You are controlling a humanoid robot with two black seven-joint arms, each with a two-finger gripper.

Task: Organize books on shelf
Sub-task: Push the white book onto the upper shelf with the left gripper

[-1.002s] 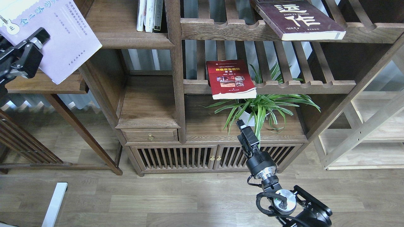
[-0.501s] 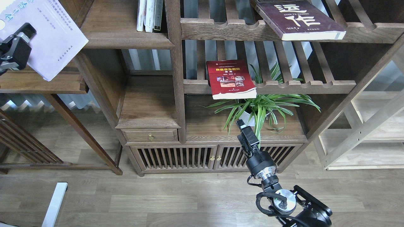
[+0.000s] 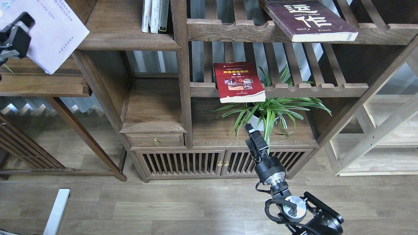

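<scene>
My left gripper [image 3: 19, 27] is clamped on the left edge of the pale lavender book [image 3: 49, 32], at the far upper left of the head view. Over the last second it has carried that book up and to the left: more of the cover now runs off the top of the view, and the lower corner has risen a little but still overlaps the low side ledge [image 3: 42, 86]. I read that as the book being raised toward the solid plank shelf [image 3: 127, 41], the narrow bay with the thick rounded lip where a few upright volumes [image 3: 155, 16] already stand. The book is tilted, cover facing me, small dark print along its right margin, no visible creasing.

My right gripper [image 3: 250, 130] has not moved; it hangs in front of the spider plant [image 3: 271, 111], seen nearly end-on, so I cannot tell how its fingers stand.

Two books wait elsewhere. The red book [image 3: 238, 81] lies flat on the lower slatted rack [image 3: 310, 89], overhanging the scalloped rail. The maroon book [image 3: 307, 19] lies on the upper slatted rack [image 3: 228, 31], one corner past its rail.
</scene>
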